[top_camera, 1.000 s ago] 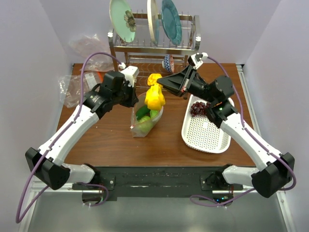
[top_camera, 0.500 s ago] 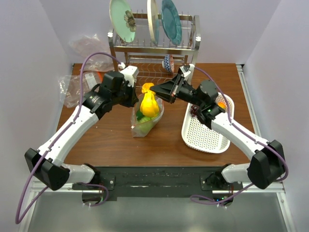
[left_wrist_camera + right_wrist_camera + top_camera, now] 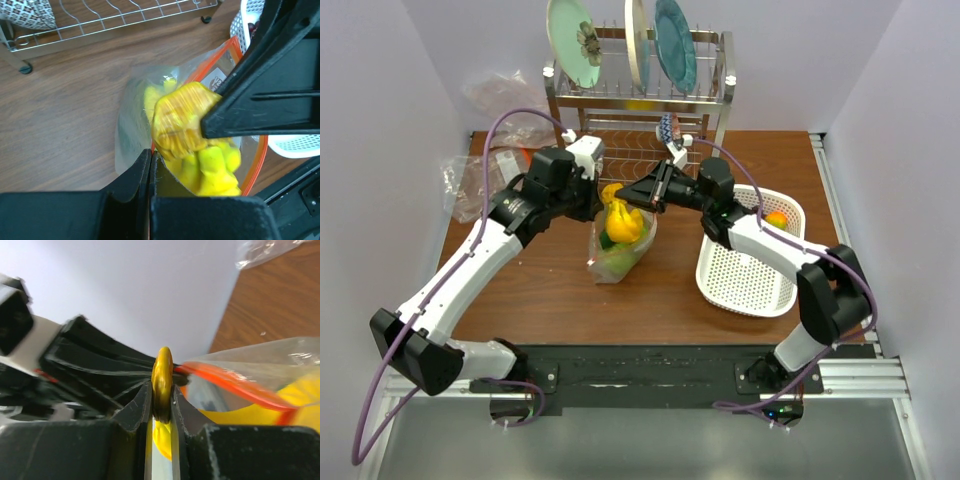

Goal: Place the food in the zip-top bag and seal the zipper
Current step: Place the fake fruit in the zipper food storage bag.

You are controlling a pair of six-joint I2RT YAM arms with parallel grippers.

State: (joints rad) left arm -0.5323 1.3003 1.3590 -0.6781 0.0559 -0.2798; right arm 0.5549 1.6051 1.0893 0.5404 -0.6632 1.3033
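On the brown surface, at the middle of the frame, the zip-top bag stands open. Yellow bananas sit in its mouth. The left tool is pressed together on the bag's rim. The right tool pinches the bananas' stem.

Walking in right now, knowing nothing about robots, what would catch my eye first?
The bright yellow bananas at the table's middle, pinched by the right gripper at the mouth of the clear zip-top bag, whose edge the left gripper pinches. To the right lies a white mesh basket with an orange fruit in it. At the back, a dish rack holds plates.
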